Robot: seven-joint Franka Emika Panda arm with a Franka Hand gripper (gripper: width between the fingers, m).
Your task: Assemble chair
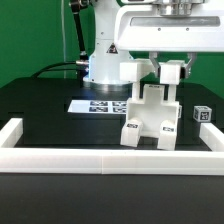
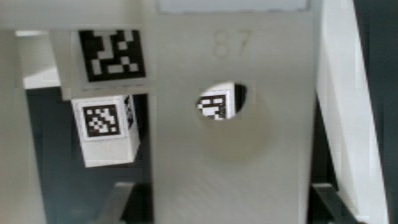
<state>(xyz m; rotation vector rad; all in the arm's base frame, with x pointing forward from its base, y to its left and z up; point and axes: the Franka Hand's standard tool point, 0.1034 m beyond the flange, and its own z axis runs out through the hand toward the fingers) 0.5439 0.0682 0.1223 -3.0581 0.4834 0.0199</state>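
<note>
Chair: part-built white blocky plastic chair (image 1: 150,118), tagged, stands on the black counter (image 1: 50,125) inside the low white border rail (image 1: 100,157). It sits just in front of the flat white marker board (image 1: 97,105), toward the exterior view's right. Its base looks to rest on the counter; we cannot confirm full contact.

Jaws: closed narrow on the chair's top right horizontal piece (image 1: 172,72), gripping it from above. The white robot arm (image 1: 105,55) rises behind the marker board.

Wrist view: we see the gripped white panel (image 2: 231,150) close up, running between the two dark fingers (image 2: 128,205). It has a round hole (image 2: 221,101) with a tag showing through. Two more black-and-white tags (image 2: 111,52) sit on pieces beside it.

A small tagged block (image 1: 203,115) lies on the counter at the exterior view's right, well apart from the chair and untouched.

Handling, our judgement:
- Material: we take the plastic to be hard, stiff and light. The smooth faces are likely slippery under the fingers.
- Risk: the pieces are not fragile, but we cannot see how tight the joints are. A pull on the top piece alone may tilt the rest or work it loose.
- Stance: the build is tall on a small footprint, so it may tip under a sideways push.
- Where to hold: across the two flat faces of a thin panel, clear of the hole and tags, over the middle of the build.
</note>
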